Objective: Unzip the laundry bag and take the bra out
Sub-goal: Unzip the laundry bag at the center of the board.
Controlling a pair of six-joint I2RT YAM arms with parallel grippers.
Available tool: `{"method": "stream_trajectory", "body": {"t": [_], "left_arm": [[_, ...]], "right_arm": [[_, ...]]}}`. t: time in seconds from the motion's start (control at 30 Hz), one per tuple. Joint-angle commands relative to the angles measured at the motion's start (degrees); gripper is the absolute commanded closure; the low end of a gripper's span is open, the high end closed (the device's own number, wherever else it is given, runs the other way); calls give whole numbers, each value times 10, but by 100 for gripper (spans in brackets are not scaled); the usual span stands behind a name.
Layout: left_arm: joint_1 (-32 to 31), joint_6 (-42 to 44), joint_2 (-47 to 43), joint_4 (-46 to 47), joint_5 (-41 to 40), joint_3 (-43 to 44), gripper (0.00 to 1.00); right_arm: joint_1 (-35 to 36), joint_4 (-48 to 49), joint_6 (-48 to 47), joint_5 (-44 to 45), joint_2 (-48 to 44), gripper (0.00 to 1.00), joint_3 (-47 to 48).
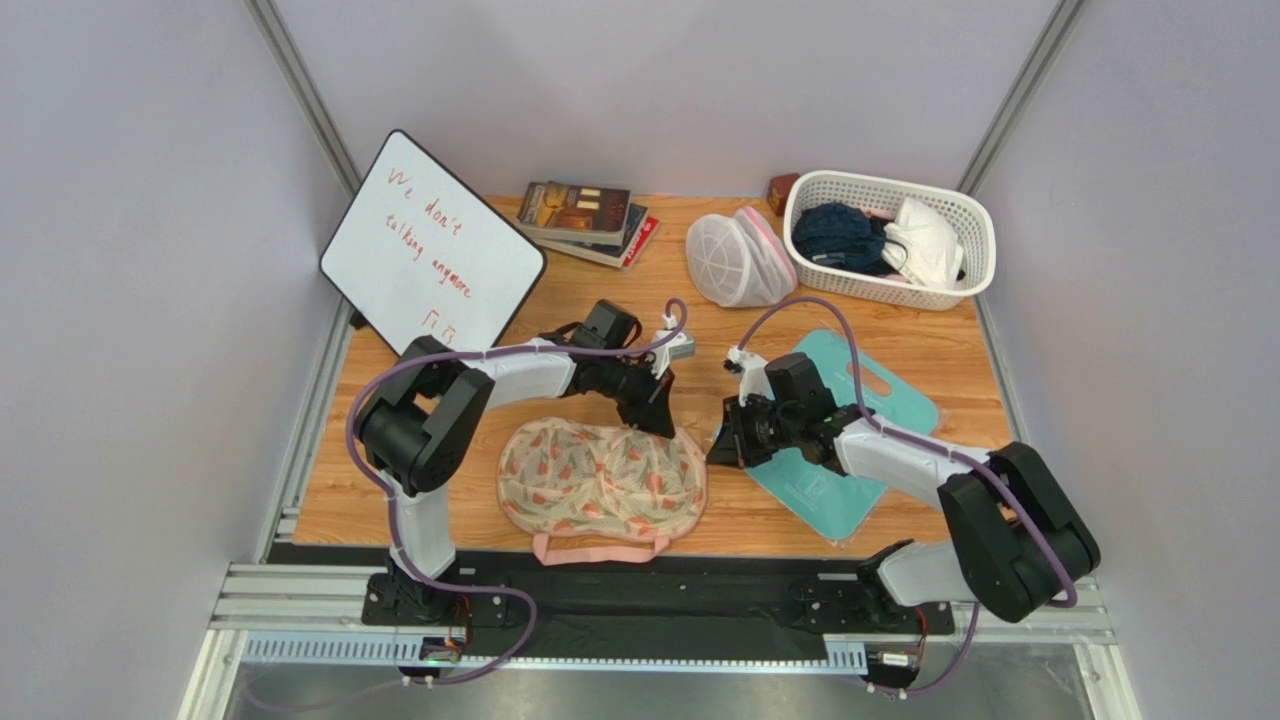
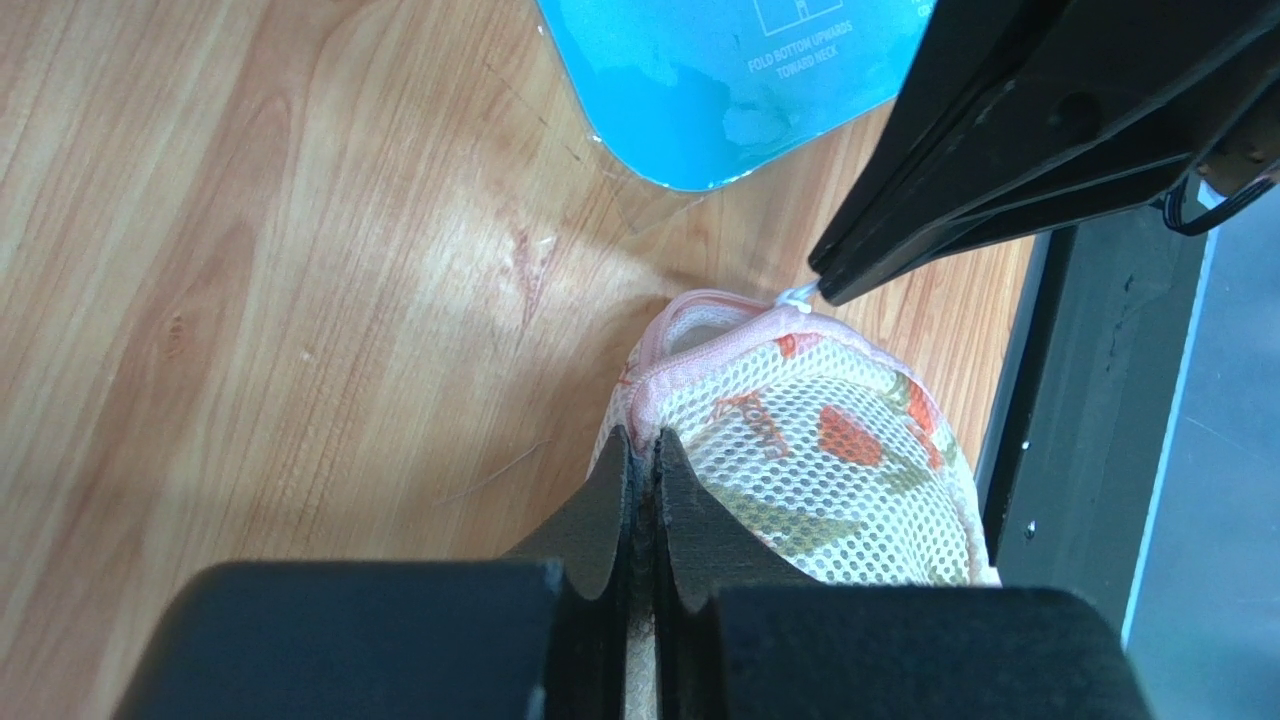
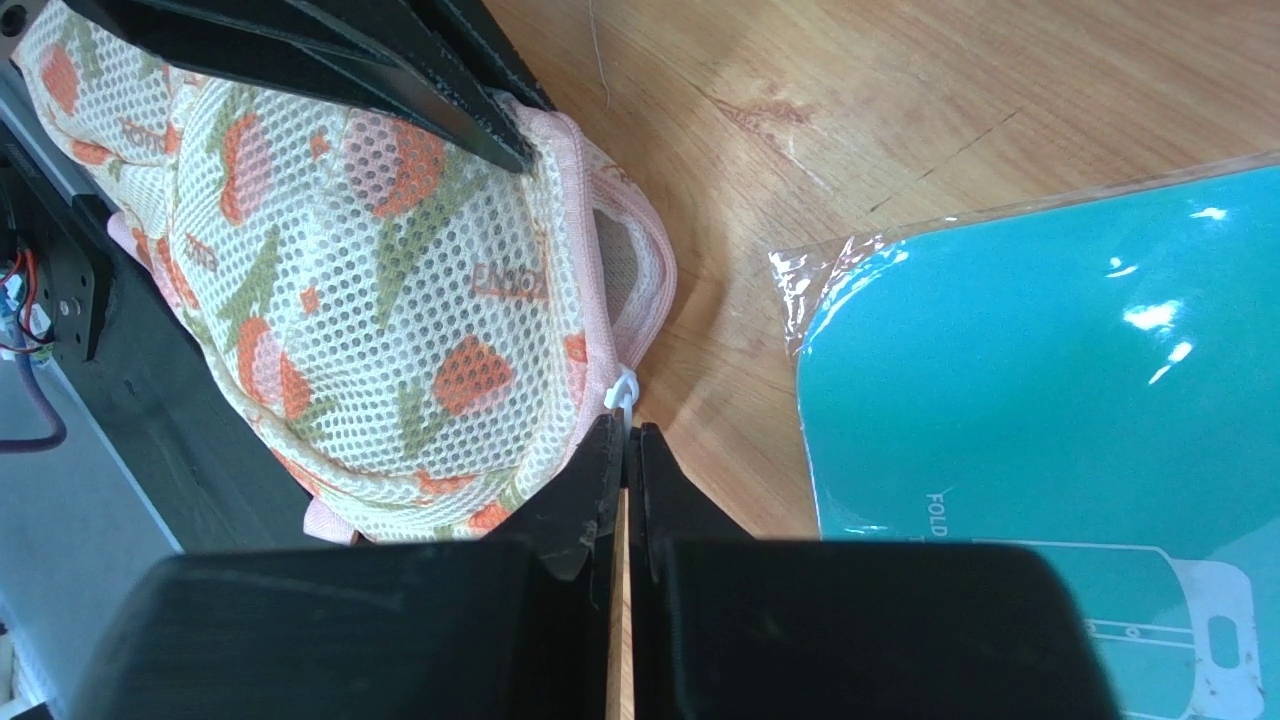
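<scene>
The laundry bag [image 1: 601, 477] lies flat near the table's front edge, cream mesh with orange floral print and a pink loop strap [image 1: 601, 552]. My left gripper [image 1: 661, 420] is shut on the bag's pink edging [image 2: 643, 393] at its far right corner. My right gripper [image 1: 718, 447] is shut on the small white zipper pull [image 3: 621, 393] at the bag's right end. The pull also shows in the left wrist view [image 2: 798, 300]. A short gap in the zip [image 3: 619, 258] shows beside the pull. The bra is hidden inside the bag.
A teal folding board [image 1: 842, 435] in plastic lies under the right arm. At the back stand a white basket [image 1: 902, 285] of clothes, a white mesh dome bag [image 1: 736, 260], books [image 1: 583, 218] and a whiteboard [image 1: 428, 248]. A black rail runs along the front edge.
</scene>
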Motion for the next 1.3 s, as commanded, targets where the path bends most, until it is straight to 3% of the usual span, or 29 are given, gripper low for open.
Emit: {"method": "stream_trajectory", "body": {"t": [0.0,1.27], "left_arm": [[7,1,-33,9,-14,-6,100],[66,-113,-92,128,-98,-64,100]], "right_arm": [[-3,-5,-12,10,-24,100,15],[-1,11,-1,-16,-31,100,-9]]}}
